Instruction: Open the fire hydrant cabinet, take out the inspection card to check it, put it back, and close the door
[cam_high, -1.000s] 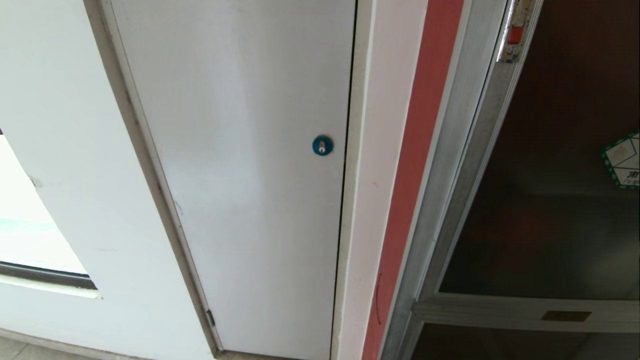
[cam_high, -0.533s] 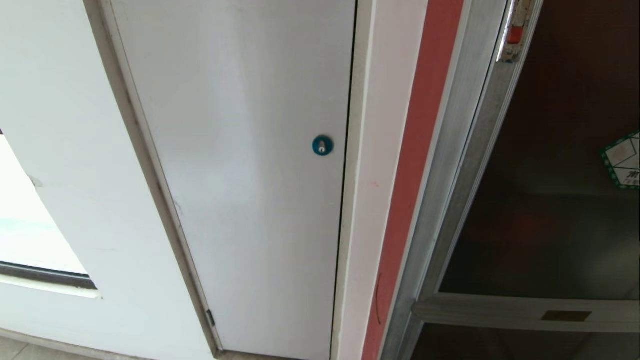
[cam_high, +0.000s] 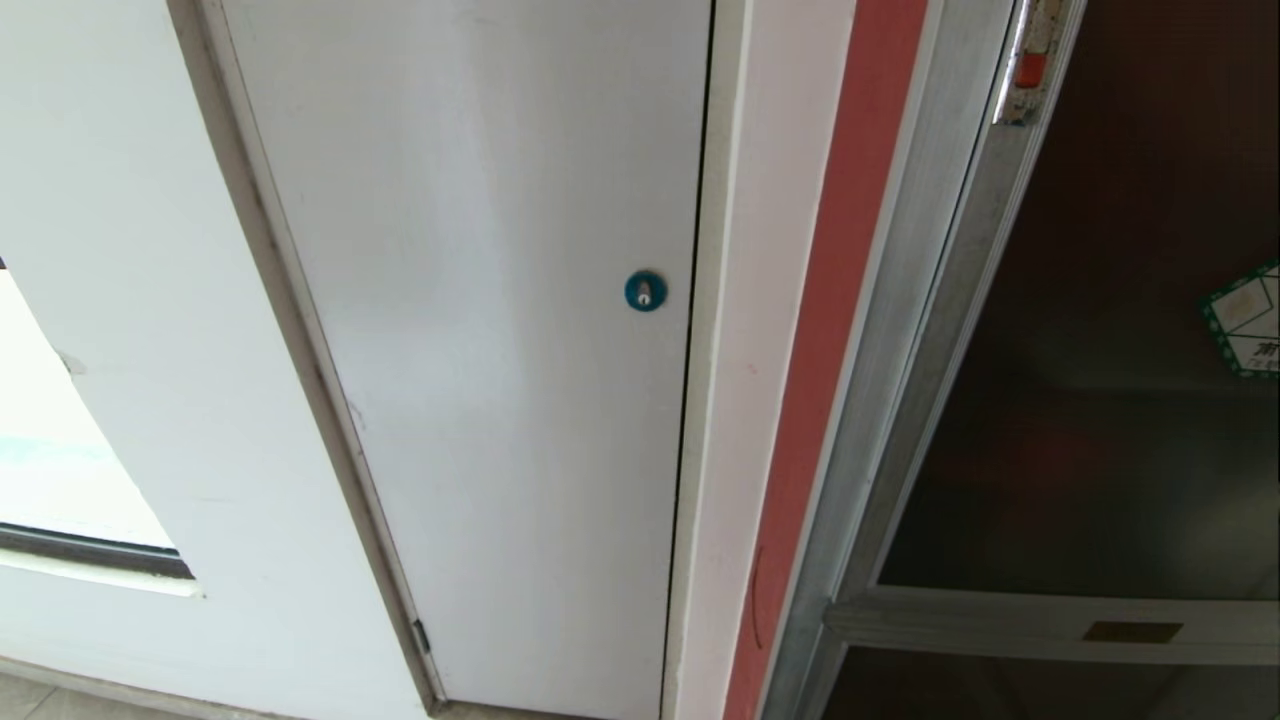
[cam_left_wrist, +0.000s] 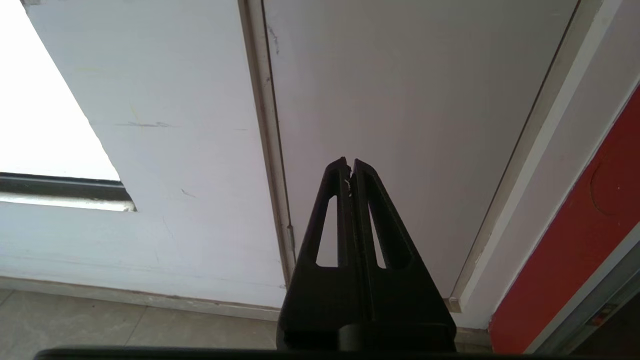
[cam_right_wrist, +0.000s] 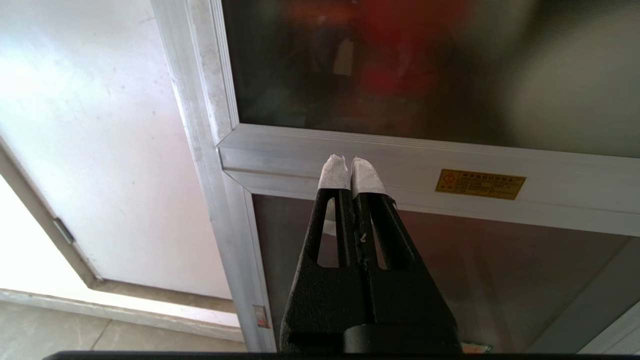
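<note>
Mistaking the white panel (cam_high: 480, 350) with its blue lock (cam_high: 645, 291) for the door (cam_high: 1100, 400) is your risk: that dark glass sits far right, shut. Left hand (cam_left_wrist: 349, 163) and right hand (cam_right_wrist: 348, 161) are pressed together, empty.

Bldg corridor: fire hydrant cabinet (cam_high: 1000, 400) beside white service panel (cam_high: 500, 350).

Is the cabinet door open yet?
No, the door sits shut in the cabinet's silver frame, its red latch untouched.
</note>
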